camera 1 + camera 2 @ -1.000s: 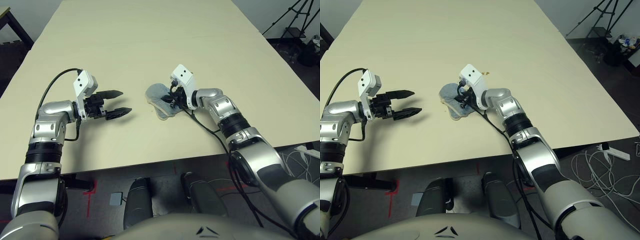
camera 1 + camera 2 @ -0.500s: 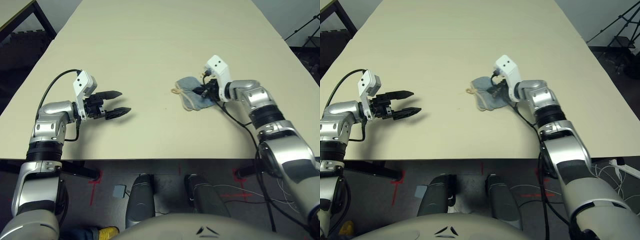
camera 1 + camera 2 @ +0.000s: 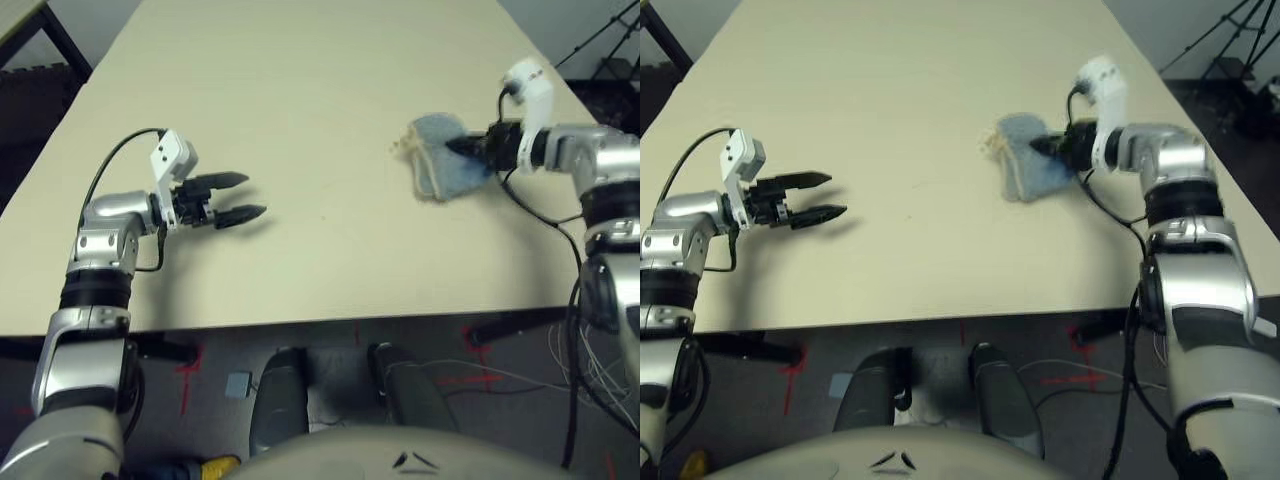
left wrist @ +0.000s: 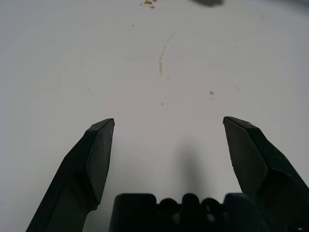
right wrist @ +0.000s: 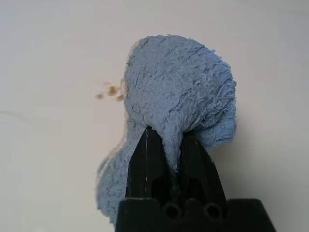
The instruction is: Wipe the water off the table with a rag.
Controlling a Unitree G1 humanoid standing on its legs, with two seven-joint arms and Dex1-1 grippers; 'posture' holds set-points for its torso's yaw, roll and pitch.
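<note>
The right gripper (image 5: 170, 145) pinched the rag (image 5: 178, 92), bunched ahead of its jaws, pressing it onto the table (image 3: 300, 100) beside water (image 5: 112, 91). The left gripper (image 3: 240, 196) hung wide open, empty.

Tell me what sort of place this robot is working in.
Probably a robotics lab or test room: a large plain table, a camera tripod standing in the corner, loose cables and red tape marks on the dark floor.
</note>
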